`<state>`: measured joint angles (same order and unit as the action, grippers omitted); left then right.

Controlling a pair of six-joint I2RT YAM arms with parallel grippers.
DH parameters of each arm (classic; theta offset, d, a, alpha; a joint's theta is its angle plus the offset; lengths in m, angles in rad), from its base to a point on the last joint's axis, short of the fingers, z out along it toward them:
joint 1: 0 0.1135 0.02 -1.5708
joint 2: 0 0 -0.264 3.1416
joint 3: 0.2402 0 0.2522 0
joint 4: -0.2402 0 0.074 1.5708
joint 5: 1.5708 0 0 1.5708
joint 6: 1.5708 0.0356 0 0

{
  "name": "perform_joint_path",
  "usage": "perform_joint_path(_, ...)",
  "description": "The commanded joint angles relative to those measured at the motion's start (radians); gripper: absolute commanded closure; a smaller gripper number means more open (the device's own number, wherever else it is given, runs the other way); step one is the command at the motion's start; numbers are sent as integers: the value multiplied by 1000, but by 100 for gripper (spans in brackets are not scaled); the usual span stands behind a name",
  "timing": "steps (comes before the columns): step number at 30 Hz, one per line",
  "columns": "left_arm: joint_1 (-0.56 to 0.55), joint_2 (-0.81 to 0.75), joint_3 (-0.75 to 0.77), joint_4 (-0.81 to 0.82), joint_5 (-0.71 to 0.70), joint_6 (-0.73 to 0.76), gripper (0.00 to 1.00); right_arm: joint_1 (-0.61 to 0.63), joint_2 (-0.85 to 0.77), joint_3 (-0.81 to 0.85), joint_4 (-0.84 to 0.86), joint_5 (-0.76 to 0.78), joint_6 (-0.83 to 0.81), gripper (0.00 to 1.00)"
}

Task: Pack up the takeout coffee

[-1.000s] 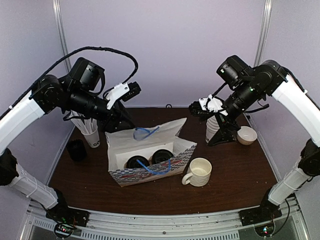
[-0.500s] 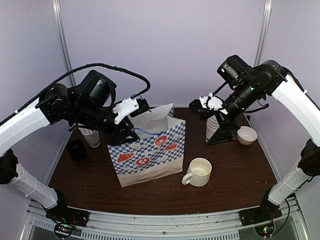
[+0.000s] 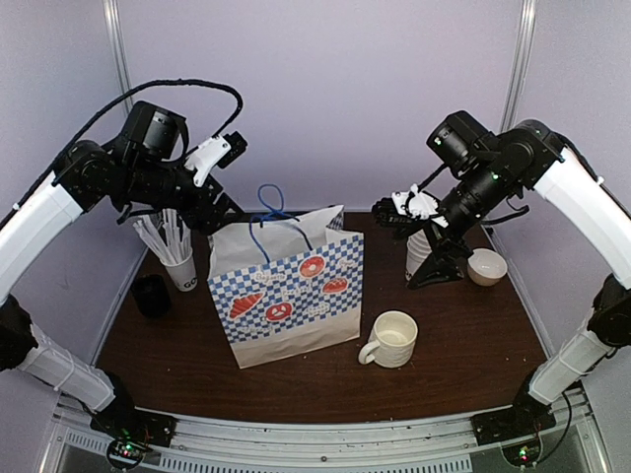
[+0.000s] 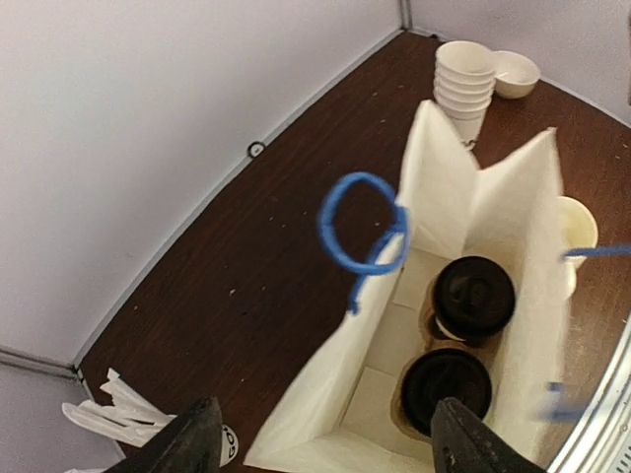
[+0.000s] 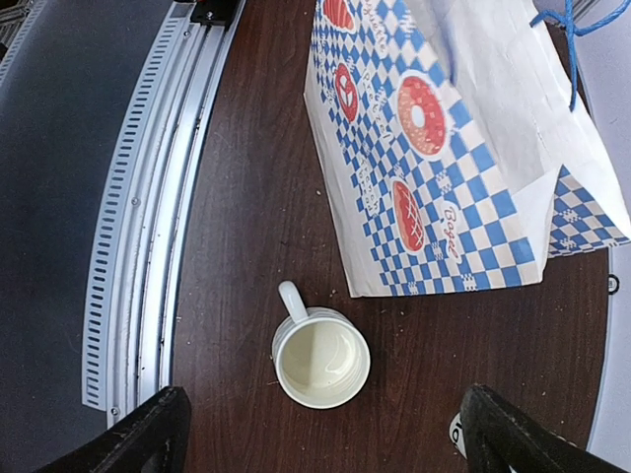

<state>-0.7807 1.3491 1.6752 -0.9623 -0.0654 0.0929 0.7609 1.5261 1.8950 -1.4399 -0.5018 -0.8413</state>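
Note:
The takeout coffee, two cups with black lids (image 4: 474,296) (image 4: 446,386), sits in a cardboard carrier at the bottom of the white paper bag (image 4: 335,384). In the top view the bag (image 3: 286,291) stands upright, blue-checked with bagel prints, and hides the cups. Its blue handle (image 3: 266,209) sticks up free. My left gripper (image 3: 229,215) is open and empty, above and behind the bag's left top corner (image 4: 325,448). My right gripper (image 3: 386,215) is open and empty, high to the right of the bag, over the mug (image 5: 330,439).
A white ceramic mug (image 3: 392,338) stands right of the bag's front. A stack of lidless paper cups (image 3: 419,254) and a small white bowl (image 3: 486,266) are at the back right. A cup of white sticks (image 3: 177,261) and a black object (image 3: 151,294) are at the left.
The bag's front went from folded down to standing upright. My left gripper was at the bag's top half a second ago and has drawn back up and left. The right arm held still.

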Motion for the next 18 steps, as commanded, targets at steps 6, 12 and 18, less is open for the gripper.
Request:
perform_joint_path(6, 119, 187, 98, -66, 137, 34, 21, -9, -25, -42, 17, -11, 11, 1)
perform_joint_path(12, 148, 284, 165, -148, 216, 57, 28, -9, -30, -52, 20, -5, 13, 1)
perform_joint_path(18, 149, 289, 176, -166, 334, 62, 74, -9, -29, -63, 28, -5, 17, 0)
